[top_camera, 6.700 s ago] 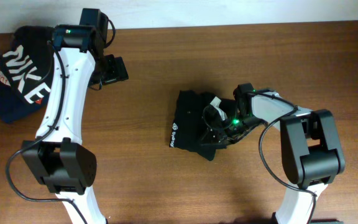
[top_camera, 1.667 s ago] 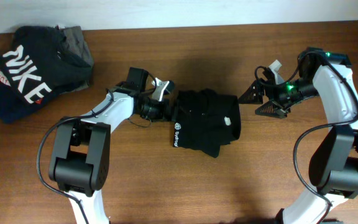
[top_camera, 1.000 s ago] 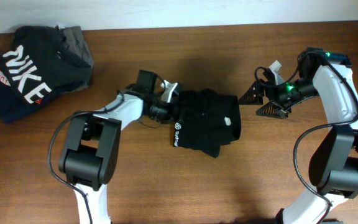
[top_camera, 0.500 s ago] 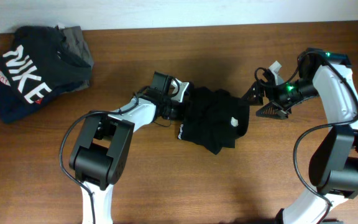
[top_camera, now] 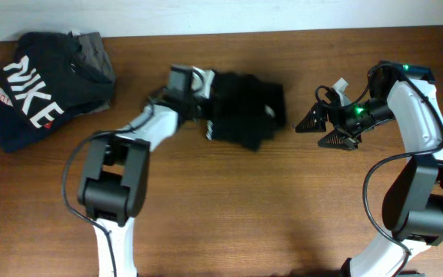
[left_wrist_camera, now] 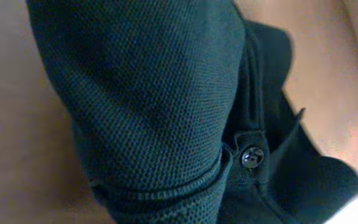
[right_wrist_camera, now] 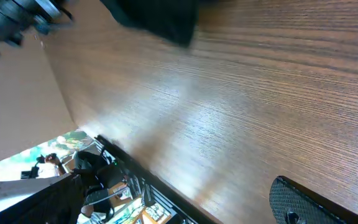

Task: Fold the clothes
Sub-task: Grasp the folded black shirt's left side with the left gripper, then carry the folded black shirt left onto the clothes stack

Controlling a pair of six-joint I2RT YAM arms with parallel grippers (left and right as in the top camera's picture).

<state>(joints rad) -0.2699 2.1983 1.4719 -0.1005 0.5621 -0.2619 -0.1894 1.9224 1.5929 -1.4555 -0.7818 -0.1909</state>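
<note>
The clothes (top_camera: 244, 108), a black shirt bunched into a lump, lie on the wooden table (top_camera: 229, 208) just right of centre at the back. My left gripper (top_camera: 200, 86) is at the lump's left edge, shut on a fold of the fabric. In the left wrist view dark knit cloth (left_wrist_camera: 160, 93) with a small button (left_wrist_camera: 252, 157) fills the frame and hides the fingers. My right gripper (top_camera: 323, 129) hovers to the right of the clothes, open and empty, apart from the cloth. One of its fingers (right_wrist_camera: 303, 202) shows over bare wood, with the clothes (right_wrist_camera: 157, 15) far off.
A dark garment with white NIKE lettering (top_camera: 29, 88) lies at the back left corner, with a grey folded garment (top_camera: 91, 46) tucked behind it. The table's edge (right_wrist_camera: 135, 168) shows in the right wrist view.
The left gripper has shut on the shirt's left edge and dragged the whole lump toward the back left. The right arm has risen and moved off to the right, and its gripper has opened.
</note>
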